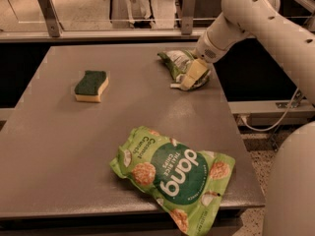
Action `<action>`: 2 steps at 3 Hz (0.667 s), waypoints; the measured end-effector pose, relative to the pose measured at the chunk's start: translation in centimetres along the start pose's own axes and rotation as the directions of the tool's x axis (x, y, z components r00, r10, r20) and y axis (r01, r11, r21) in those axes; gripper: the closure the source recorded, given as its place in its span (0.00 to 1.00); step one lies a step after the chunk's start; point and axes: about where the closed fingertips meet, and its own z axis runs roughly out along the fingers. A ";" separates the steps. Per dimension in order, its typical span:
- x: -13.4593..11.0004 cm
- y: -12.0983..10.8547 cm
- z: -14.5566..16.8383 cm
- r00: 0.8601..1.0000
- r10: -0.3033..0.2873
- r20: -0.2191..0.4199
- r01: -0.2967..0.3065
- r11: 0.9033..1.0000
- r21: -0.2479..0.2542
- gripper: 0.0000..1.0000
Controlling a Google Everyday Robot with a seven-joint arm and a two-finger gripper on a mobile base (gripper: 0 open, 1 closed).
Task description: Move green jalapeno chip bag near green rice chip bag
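– Claw (189, 76) is low at the far right of the bench (59, 141), pressed onto the green jalapeno chip bag (178, 60). Whether it is clenched on the foil or released, I cannot tell.

– So where is the bag relative to it?

– Directly under and around it. The crumpled dark green end pokes out to the claw's left, toward the middle of the bench, and the rest is hidden beneath the claw.

– What could go wrong?

– Mostly the grip, I'd guess. Wrinkled foil is slippery and thin, so a pinch that catches only a fold could let the bag slide out on the lift. It also lies near the right edge, so a push instead of a pick might send it off.

– And at the other end?

– The green rice chip bag (172, 173) lies well apart, at the near edge, and its lower corner seems to overhang. A careless drop could nudge it off the bench. The sponge (91, 85) sits far left, out of the likely path.
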 end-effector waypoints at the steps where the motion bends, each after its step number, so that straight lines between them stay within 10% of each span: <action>1: -0.2 -0.1 -0.4 1.000 0.000 0.000 0.000 1.000 0.000 0.62; 2: -0.3 -0.1 -0.5 1.000 0.000 0.000 0.000 1.000 0.000 0.85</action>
